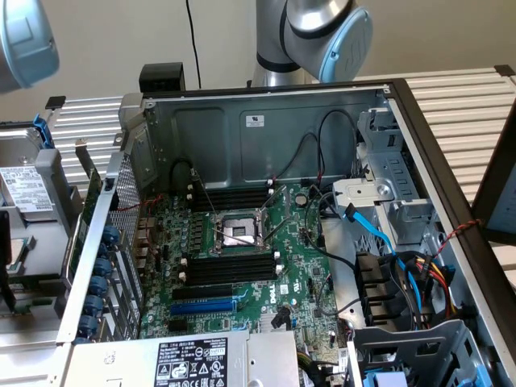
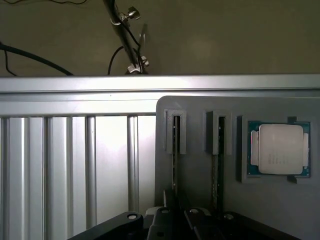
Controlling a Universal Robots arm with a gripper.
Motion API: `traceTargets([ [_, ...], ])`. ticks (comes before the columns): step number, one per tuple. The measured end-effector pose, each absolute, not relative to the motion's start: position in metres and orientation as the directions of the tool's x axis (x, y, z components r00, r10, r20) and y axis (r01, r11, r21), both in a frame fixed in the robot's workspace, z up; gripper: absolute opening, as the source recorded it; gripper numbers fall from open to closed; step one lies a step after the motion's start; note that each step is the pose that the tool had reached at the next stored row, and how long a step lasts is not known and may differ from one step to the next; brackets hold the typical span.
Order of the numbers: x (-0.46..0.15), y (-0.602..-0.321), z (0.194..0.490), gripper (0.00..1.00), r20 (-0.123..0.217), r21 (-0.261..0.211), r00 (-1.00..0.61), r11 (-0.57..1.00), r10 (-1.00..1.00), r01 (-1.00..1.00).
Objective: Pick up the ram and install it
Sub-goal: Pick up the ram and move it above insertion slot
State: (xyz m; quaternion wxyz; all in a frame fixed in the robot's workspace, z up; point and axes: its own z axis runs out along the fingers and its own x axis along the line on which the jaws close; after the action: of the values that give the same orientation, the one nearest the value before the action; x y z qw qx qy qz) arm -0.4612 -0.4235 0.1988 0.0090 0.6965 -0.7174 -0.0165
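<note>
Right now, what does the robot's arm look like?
The arm is shiny silver-grey tubing with round light-blue caps on its joints. Its tool is black, with small round bolts.

Arm [image 1: 276, 60]: I've got silver, rounded tube joints here.
Joint caps [image 1: 348, 42]: pale blue, round.
Wrist links [image 2: 175, 229]: black, silver screw heads.

Soft even light, computer case [image 1: 242, 145] is shadowed inside around the motherboard [image 1: 300, 270]; wrist view is dimmer, bright glare on the aluminium slats [image 2: 112, 145].
</note>
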Motion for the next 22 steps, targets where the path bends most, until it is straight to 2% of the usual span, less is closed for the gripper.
traceTargets([
  [22,-0.461,-0.422,0.212,0.14,-0.002,0.033,-0.030,0.030,-1.000,-0.999],
])
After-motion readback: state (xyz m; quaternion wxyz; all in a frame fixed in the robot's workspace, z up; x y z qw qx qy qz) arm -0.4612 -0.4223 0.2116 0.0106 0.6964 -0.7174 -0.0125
